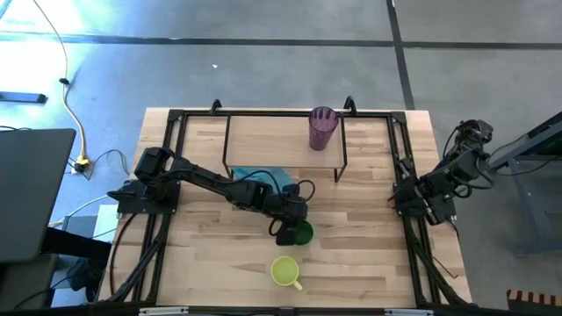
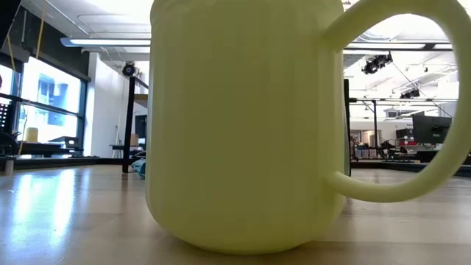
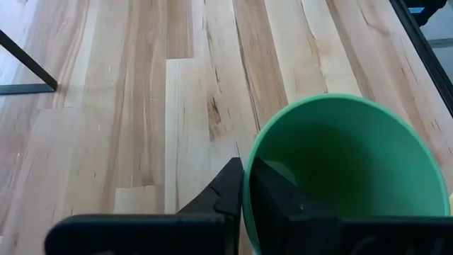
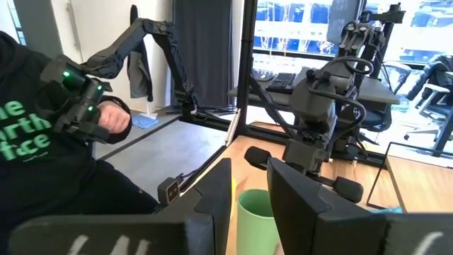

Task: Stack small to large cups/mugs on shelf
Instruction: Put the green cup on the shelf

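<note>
The mid-sized green cup (image 1: 303, 234) stands upright at mid-table, and my left gripper (image 1: 288, 230) is shut on its rim. The tall purple tumbler (image 1: 321, 128) stands upright on the shelf (image 1: 263, 132), near the shelf's right end. The yellow-green mug (image 1: 284, 271) rests on its base by the table's near edge. It fills the low view (image 2: 243, 125), with its handle (image 2: 412, 103) on the right of that picture. My right gripper (image 4: 249, 191) waits open at the table's right side, aimed across at the green cup (image 4: 256, 212). My left gripper pinches the green cup's rim (image 3: 248, 185) on the side toward the table's left. One finger (image 3: 272, 195) is inside the cup and the other finger (image 3: 228, 190) is outside, with the wall between them. The cup sits upright in the hold.
A light blue cloth (image 1: 263, 178) lies under the shelf's front edge, just beyond my left arm. The shelf's dark legs (image 1: 341, 167) stand near the cup. Black rails (image 1: 167, 175) run along both table sides. A person with a handheld controller (image 4: 78, 106) shows beyond the table.
</note>
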Action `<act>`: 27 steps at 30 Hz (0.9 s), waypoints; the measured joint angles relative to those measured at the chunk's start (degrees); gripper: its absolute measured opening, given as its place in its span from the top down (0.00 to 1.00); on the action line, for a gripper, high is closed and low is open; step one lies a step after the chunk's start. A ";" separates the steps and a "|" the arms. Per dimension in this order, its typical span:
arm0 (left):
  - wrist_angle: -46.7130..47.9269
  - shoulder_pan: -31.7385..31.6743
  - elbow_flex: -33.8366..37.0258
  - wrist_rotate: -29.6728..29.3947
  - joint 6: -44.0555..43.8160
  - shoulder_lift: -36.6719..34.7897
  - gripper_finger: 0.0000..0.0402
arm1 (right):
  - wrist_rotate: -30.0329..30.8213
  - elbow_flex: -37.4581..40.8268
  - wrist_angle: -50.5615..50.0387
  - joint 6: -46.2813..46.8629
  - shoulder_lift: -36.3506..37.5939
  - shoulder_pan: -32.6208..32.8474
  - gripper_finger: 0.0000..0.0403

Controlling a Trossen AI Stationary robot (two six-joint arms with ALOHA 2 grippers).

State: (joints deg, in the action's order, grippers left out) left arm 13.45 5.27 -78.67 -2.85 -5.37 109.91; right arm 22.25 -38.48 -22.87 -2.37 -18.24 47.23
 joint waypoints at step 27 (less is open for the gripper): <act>18.68 -0.04 -12.76 -4.88 -4.00 -0.63 1.00 | -1.77 15.47 10.82 -0.44 9.14 0.02 0.79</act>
State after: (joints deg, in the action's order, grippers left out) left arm 32.12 5.24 -91.43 -7.73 -9.37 109.27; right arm 20.48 -23.00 -12.05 -2.81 -9.10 47.24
